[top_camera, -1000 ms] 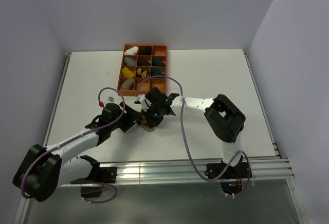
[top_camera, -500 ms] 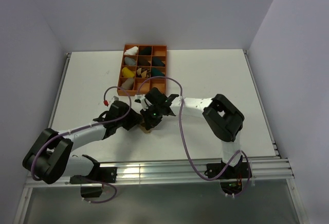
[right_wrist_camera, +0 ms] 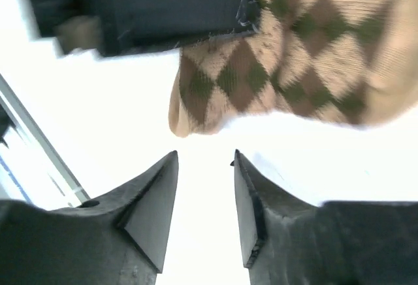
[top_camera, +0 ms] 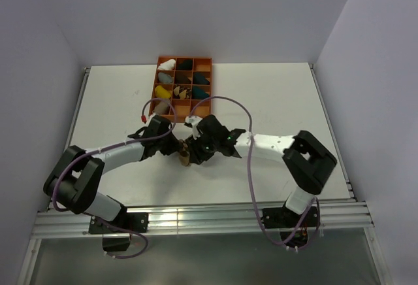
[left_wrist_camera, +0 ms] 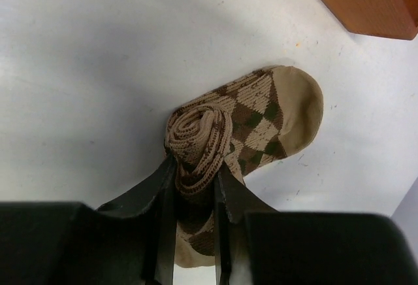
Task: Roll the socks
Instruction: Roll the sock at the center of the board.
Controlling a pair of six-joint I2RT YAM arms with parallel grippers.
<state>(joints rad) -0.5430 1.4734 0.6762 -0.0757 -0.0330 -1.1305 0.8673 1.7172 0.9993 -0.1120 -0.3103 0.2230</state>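
Pinching rolled socks w/ left jaws; right jaws let go, open.

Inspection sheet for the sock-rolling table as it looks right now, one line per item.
Surface: white table, a few small marks.
Job's things: socks partly rolled, argyle toe lying flat; a second sock cannot be told apart.
Clutter: orange tray holding sock bundles, at the far side.
Grippers: left gripper pinches the roll; right gripper open, nothing between its fingers, close beside the sock.
Cables: purple cables loop over both arms.
Surroundings: pale walls on three sides; metal rail at the near edge.
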